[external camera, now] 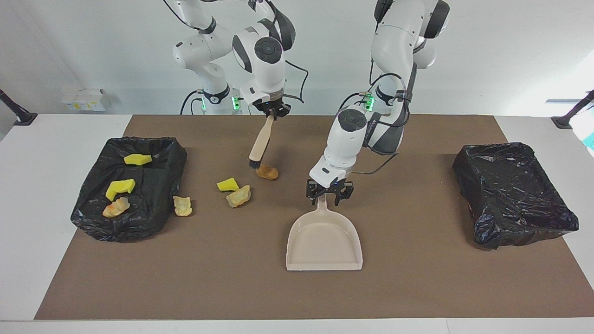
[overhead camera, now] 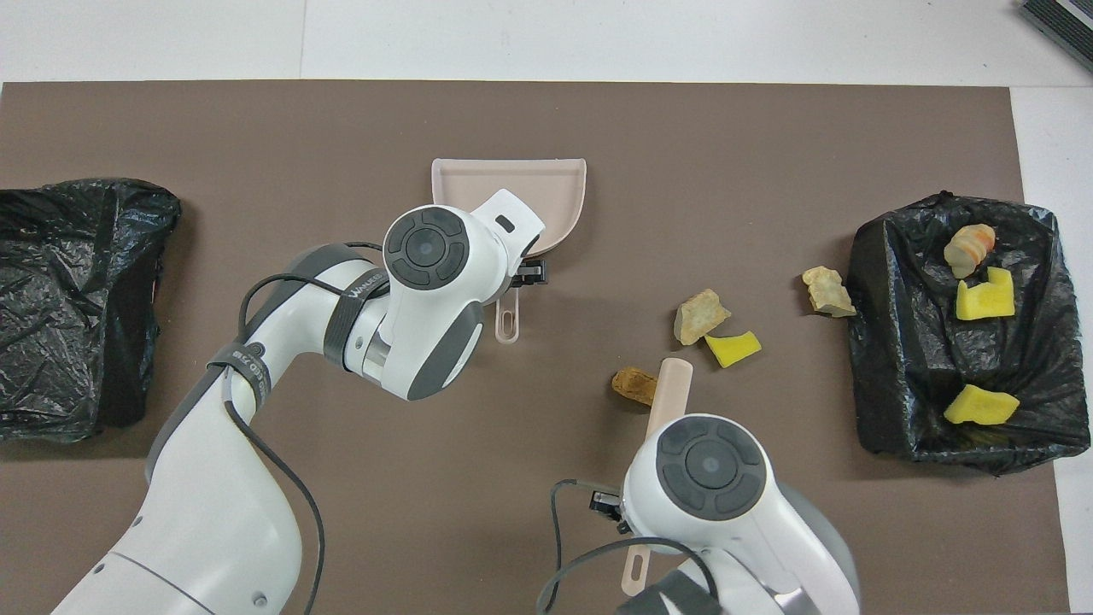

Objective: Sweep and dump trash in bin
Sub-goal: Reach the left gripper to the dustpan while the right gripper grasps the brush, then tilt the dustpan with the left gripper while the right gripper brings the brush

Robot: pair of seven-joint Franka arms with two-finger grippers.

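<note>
A: With a dial laid on the mat (external camera: 417, 278), twelve pointing away from the robots, what is held toward six?

B: The brush (external camera: 260, 141) is pinched at its handle end by the right gripper (external camera: 274, 110), over the mat toward six. Its bristles are held in the air above the brown lump (external camera: 267, 172), at about four. With so long a lever, the brush could be twisted in that pinch once it is pressed down.

A: And the rest of the trash?

B: Toward three, a yellow piece (external camera: 227, 184) and a tan chunk (external camera: 239, 196) are seen touching. A tan scrap (external camera: 182, 206) lies farther out against the bin (external camera: 153, 218), and three more pieces are in that bin. The rounded lump may be rolled wide by a hard stroke, or the scrap driven under the bag's slack wall.

A: Is the dustpan (external camera: 325, 241) ready?

B: Probably not. It lies flat from the centre toward twelve, mouth turned to twelve and handle (external camera: 322, 204) toward the robots, so nothing can be swept in until it is turned. The left gripper (external camera: 329, 195) is down at the handle; whether it is clamped cannot be told. If lifted loosely, the pan may be swung or dropped.

A: At nine?

B: A second bin (external camera: 515, 195), with no trash seen in it.
</note>
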